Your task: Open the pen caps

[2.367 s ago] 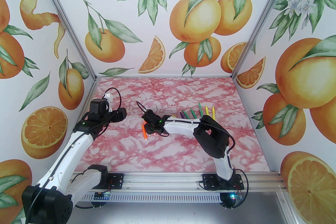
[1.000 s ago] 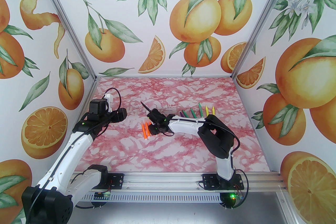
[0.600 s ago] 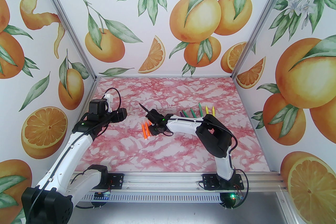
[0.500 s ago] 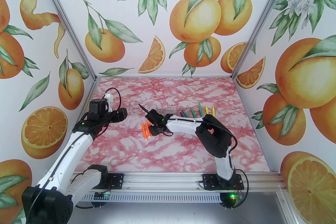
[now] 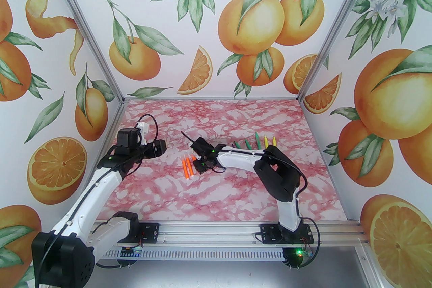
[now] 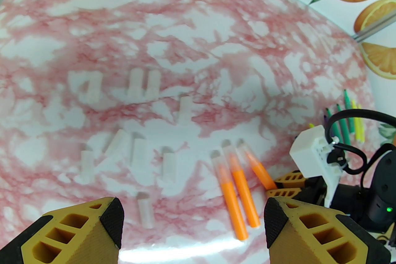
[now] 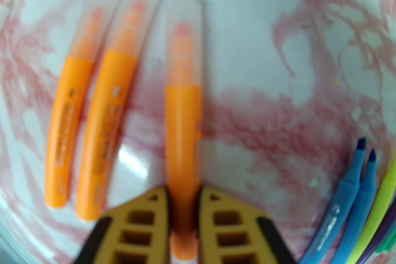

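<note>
Three orange pens lie side by side mid-table, each with a translucent pen cap on its far end. My right gripper [image 7: 183, 191] is shut on the barrel of the rightmost orange pen [image 7: 182, 120], whose cap [image 7: 185, 40] points away from me. The other two orange pens [image 7: 105, 120] lie just to its left. In the top view the right gripper [image 5: 197, 161] sits at the pens [image 5: 186, 169]. My left gripper [image 6: 191, 219] hangs open above the table, left of the pens [image 6: 236, 191], holding nothing. In the top view the left gripper [image 5: 162, 146] is level with them.
Several loose translucent caps [image 6: 139, 151] lie scattered on the pink marbled table [image 5: 216, 192], left of the orange pens. Several uncapped pens, green, yellow and purple [image 5: 258, 141], fan out behind the right arm; blue ones [image 7: 346, 194] lie right of the right gripper.
The right gripper's jaws have shut on the rightmost orange pen after shifting slightly right. The left arm has moved a little toward the centre.
</note>
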Robot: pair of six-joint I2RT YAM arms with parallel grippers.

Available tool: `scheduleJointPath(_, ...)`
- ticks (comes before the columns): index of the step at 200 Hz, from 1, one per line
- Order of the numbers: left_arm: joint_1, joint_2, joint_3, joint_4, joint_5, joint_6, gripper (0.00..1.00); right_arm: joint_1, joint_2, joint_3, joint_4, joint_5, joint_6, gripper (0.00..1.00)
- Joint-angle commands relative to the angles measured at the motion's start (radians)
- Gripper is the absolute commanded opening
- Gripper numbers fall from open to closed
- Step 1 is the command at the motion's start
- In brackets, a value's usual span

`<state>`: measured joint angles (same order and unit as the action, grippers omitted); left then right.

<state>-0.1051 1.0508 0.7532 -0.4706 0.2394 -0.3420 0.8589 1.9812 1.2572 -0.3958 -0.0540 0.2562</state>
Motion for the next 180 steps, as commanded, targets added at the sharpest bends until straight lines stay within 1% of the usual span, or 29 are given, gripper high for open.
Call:
scheduleJointPath(1,0.004,0.028,-0.025,0.077,0.072,-0.043,0.77,-0.033,-0.062,-0.060,0.015,-0.062,0.016,0.10)
scheduleJointPath(25,0.003,0.051,-0.033,0.130,0.125,-0.090,0.75,-0.054,-0.135,-0.102,0.056,-0.114,0.024,0.08)
scheduleJointPath(57,0.001,0.083,-0.050,0.231,0.231,-0.173,0.65,-0.068,-0.203,-0.128,0.093,-0.168,0.031,0.07)
scheduleJointPath(67,-0.001,0.091,-0.055,0.254,0.252,-0.191,0.63,-0.068,-0.215,-0.128,0.097,-0.184,0.028,0.07)
scheduleJointPath(135,-0.024,0.122,-0.072,0.373,0.390,-0.280,0.61,-0.069,-0.255,-0.143,0.182,-0.326,0.023,0.06)
scheduleJointPath(180,-0.045,0.167,-0.065,0.402,0.472,-0.302,0.60,-0.068,-0.303,-0.169,0.240,-0.363,0.026,0.06)
